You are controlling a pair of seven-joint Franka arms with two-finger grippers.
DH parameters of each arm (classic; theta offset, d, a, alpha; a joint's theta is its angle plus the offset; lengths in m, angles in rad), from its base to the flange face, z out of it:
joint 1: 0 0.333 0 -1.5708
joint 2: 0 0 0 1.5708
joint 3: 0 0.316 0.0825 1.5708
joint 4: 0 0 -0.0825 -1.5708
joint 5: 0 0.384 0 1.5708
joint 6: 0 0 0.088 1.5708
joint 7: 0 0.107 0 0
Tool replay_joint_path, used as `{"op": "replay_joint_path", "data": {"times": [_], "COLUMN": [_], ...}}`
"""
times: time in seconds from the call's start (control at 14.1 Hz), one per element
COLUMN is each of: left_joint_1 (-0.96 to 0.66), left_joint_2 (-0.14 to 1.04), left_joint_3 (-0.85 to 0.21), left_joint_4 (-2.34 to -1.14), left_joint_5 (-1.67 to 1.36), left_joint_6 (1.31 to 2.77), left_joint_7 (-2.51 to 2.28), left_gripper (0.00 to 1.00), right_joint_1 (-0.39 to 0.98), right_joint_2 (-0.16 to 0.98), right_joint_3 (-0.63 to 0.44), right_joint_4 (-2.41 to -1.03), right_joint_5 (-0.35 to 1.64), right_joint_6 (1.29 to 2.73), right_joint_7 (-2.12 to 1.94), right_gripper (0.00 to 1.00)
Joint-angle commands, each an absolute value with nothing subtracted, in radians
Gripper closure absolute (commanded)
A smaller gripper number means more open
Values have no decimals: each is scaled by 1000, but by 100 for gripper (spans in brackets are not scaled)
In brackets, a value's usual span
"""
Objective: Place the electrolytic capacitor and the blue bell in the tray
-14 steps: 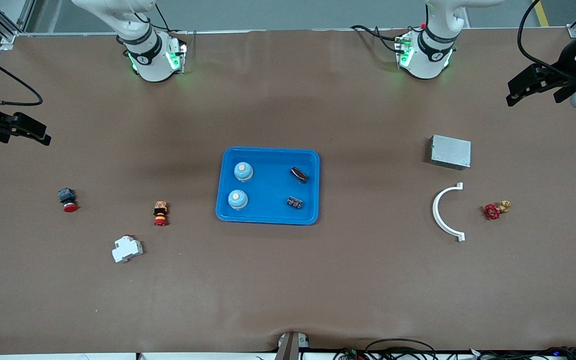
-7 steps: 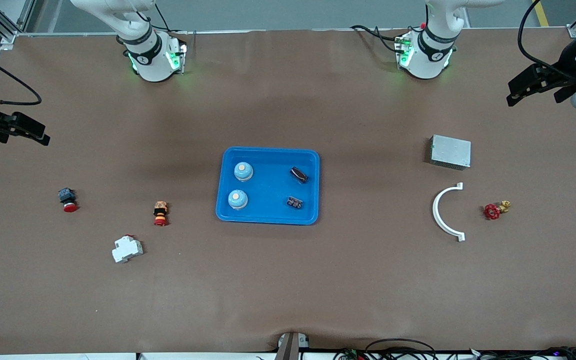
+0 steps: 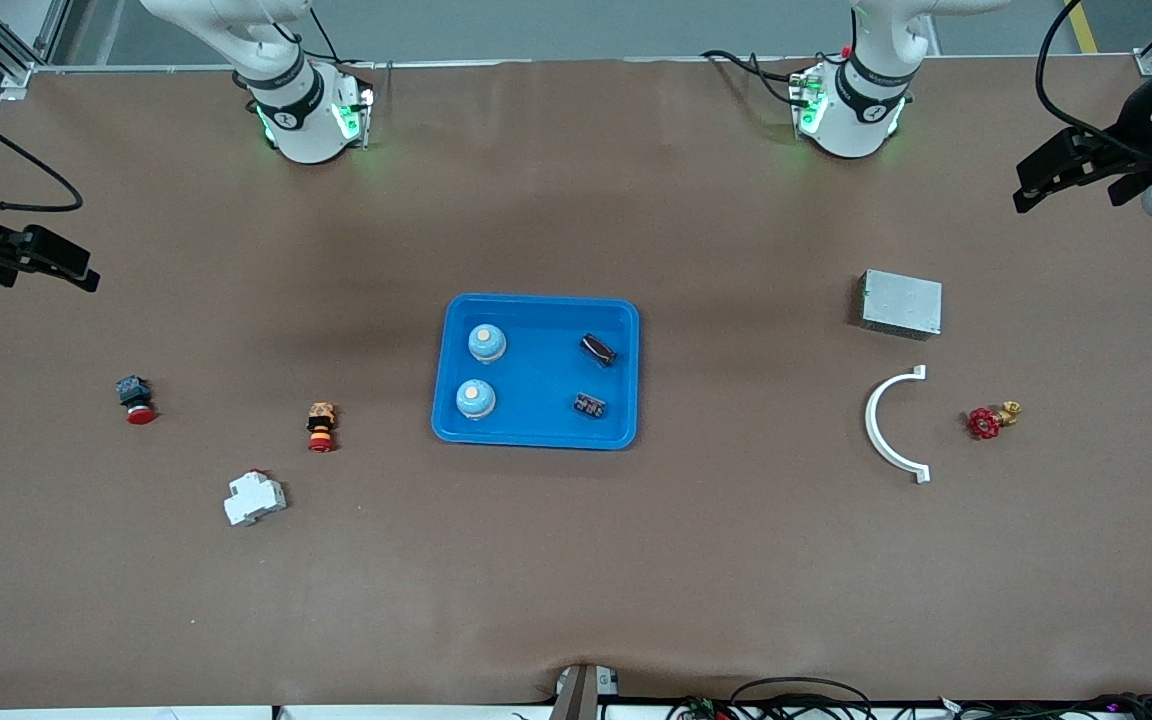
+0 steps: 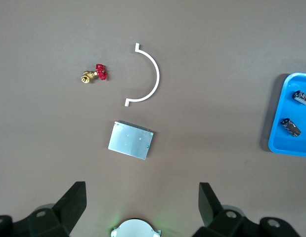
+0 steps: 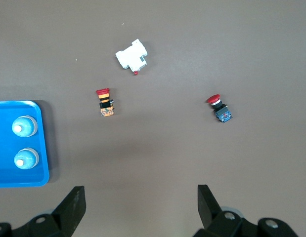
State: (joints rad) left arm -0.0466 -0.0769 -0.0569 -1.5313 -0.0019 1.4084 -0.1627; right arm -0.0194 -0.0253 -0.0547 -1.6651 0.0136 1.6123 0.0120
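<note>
The blue tray [image 3: 536, 380] lies at the table's middle. In it stand two blue bells [image 3: 486, 343] [image 3: 476, 398] at the right arm's end, and two dark electrolytic capacitors [image 3: 597, 349] [image 3: 589, 405] lie at the left arm's end. My left gripper [image 3: 1071, 195] is open and empty, high over the table's edge at the left arm's end; it also shows in the left wrist view [image 4: 143, 192]. My right gripper [image 3: 46, 275] is open and empty, high over the table's other end; it also shows in the right wrist view [image 5: 141, 195]. Both arms wait.
Toward the left arm's end lie a grey metal box [image 3: 901, 303], a white curved bracket [image 3: 876, 425] and a red-handled brass valve [image 3: 991, 420]. Toward the right arm's end lie a red push button [image 3: 135, 398], an orange and red switch [image 3: 321, 426] and a white breaker [image 3: 254, 498].
</note>
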Motion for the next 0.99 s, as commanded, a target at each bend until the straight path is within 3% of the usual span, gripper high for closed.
{"op": "replay_joint_path", "data": {"times": [0.0, 0.92], "left_joint_1": [-44, -46], "left_joint_2": [-75, -169], "left_joint_3": [-58, -64], "left_joint_4": [-1522, -1652], "left_joint_5": [-8, -23], "left_joint_6": [1397, 1463], "left_joint_7": [-127, -144], "left_gripper": [0, 0], "right_joint_1": [-20, -14], "right_joint_2": [-21, -11], "right_joint_3": [-61, -60], "right_joint_4": [-1648, -1620], "right_joint_5": [6, 3], "right_joint_6": [1608, 1608], "right_joint_7": [3, 9], "right_gripper": [0, 0]}}
